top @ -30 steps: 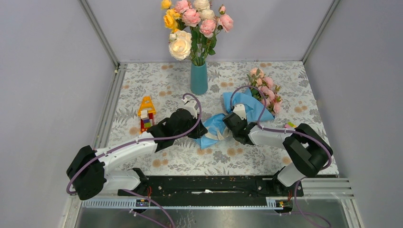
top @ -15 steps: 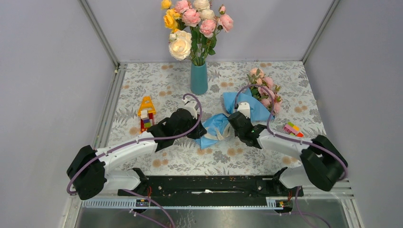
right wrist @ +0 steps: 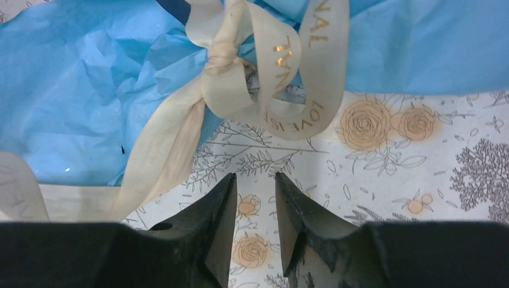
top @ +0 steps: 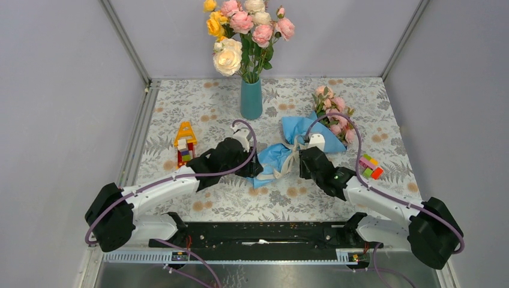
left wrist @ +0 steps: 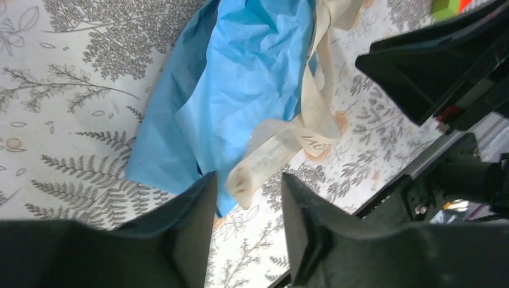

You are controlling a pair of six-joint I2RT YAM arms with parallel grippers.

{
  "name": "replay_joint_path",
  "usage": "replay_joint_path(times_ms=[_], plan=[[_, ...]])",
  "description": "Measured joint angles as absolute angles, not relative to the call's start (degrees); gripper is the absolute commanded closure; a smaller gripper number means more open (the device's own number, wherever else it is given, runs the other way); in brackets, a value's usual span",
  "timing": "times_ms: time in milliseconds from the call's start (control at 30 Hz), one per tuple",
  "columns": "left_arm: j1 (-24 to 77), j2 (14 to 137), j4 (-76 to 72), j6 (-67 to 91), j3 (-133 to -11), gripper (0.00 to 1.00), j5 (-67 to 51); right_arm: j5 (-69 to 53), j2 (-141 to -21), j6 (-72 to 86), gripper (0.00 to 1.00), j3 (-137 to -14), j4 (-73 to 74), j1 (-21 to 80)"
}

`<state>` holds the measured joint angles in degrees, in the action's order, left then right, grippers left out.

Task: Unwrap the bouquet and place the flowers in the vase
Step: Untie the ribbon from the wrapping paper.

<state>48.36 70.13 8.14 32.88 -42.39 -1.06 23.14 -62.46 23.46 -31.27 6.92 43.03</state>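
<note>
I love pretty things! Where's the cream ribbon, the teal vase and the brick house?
Cream printed ribbon (right wrist: 223, 57): right wrist view, on its knot.
Tall slim teal vase (top: 251, 99): top view, mid-body.
Small colourful brick house (top: 185, 131): top view, orange roof.

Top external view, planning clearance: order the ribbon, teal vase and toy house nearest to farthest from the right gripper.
1. Ribbon, just left of the right gripper.
2. Teal vase, behind and to the left.
3. Toy house, far left.
</note>
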Motion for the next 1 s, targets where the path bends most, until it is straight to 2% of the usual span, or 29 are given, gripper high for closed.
replay_joint_path(times_ms=[67,233,567,1000], plan=[[48.36,70.11,8.69,32.82,-42.39,0.3,-0.89,22.79,-63.48,22.22,0.58,-31.27,5.65,43.03],[48.07,67.31,13.13,32.49,-42.41,0.12,-0.89,22.17,-69.71,19.03,0.54,-33.19,3.01,43.07],[38.96,59.29,26.65,26.83,-51.62,0.06,-4.03,22.15,-79.24,14.98,0.58,-36.62,-1.13,43.22],[30.65,56.99,33.17,19.88,-55.48,0.01,-8.86,34.15,-85.86,9.61,0.58,-36.45,-10.46,46.76]])
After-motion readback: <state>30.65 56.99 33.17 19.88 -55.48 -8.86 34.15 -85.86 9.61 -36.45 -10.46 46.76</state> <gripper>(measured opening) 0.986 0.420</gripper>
